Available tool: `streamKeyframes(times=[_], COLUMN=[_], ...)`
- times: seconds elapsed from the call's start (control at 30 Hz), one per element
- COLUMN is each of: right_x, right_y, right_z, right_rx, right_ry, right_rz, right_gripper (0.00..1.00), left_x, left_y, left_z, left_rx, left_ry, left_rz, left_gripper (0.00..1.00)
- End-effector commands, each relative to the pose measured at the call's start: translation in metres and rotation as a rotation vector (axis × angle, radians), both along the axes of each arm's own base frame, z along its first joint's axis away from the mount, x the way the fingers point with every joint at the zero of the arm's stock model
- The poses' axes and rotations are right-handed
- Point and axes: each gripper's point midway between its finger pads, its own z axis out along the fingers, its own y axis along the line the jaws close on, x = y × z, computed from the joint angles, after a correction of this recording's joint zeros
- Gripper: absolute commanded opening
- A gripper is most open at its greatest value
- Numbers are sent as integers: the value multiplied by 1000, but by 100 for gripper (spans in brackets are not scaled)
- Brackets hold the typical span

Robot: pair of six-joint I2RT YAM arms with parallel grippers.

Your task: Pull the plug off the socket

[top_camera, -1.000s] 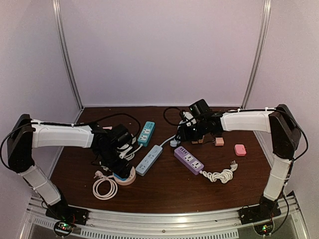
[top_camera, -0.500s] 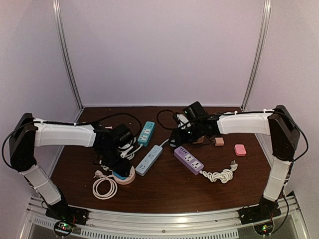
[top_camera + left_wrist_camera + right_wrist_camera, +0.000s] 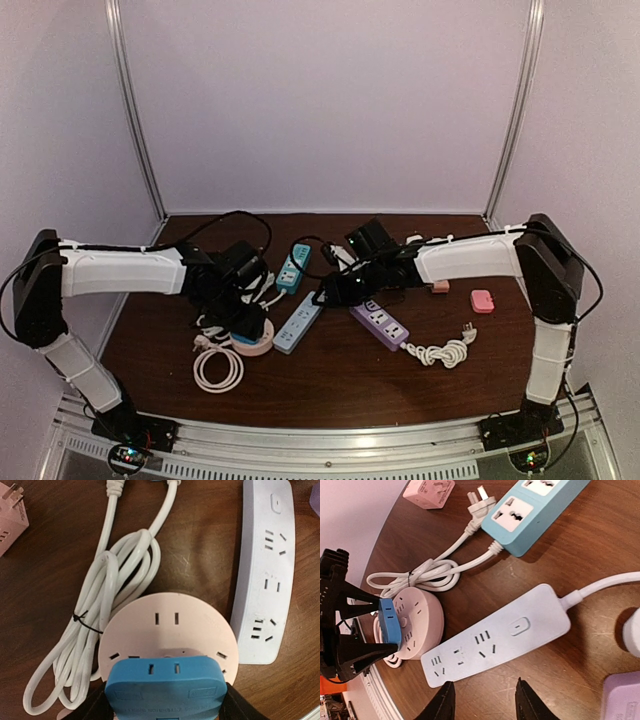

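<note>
A blue plug [image 3: 165,685] sits against the near part of the round pink socket [image 3: 167,625]. My left gripper [image 3: 165,700] is shut on the blue plug, with a black finger on each side of it. In the top view the left gripper [image 3: 243,322] is over the pink socket [image 3: 258,340] at centre left. The right wrist view shows the blue plug [image 3: 390,622] standing on the pink socket [image 3: 417,622]. My right gripper [image 3: 482,700] is open and empty, just above the table beside a white power strip [image 3: 495,640]; in the top view it [image 3: 335,292] is mid-table.
A white cord coil [image 3: 100,610] lies left of the socket. A teal strip [image 3: 292,268], a purple strip [image 3: 380,320], another white cord [image 3: 440,352] and small pink adapters [image 3: 482,300] lie on the brown table. The white strip [image 3: 298,322] lies right of the socket.
My right arm has swung left across the table to the white strip. My left gripper, with the plug, socket and cord coil, has shifted slightly away.
</note>
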Motion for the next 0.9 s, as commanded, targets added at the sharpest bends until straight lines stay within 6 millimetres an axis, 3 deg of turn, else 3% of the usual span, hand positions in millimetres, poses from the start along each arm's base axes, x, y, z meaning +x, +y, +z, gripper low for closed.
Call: streamKeyframes(times=[0.0,0.27,0.43,0.87], right_x=[-7,-27,-39,-52], right_y=[39,88,111,136], right_z=[18,23,14,-6], right_rx=[168,370,412,460], right_ry=[56,205,272,410], right_rz=[73,181,214,208], right_gripper=[41,35,30,18], left_x=[20,15,13,3], left_y=[-5,6,6,-2], left_z=[27,20,17,13], left_rx=[-101,-164,-209,-238], left_ry=[-160,-233,-259,-325], left_rz=[58,90,105,89], left_gripper=[37,36,36,36])
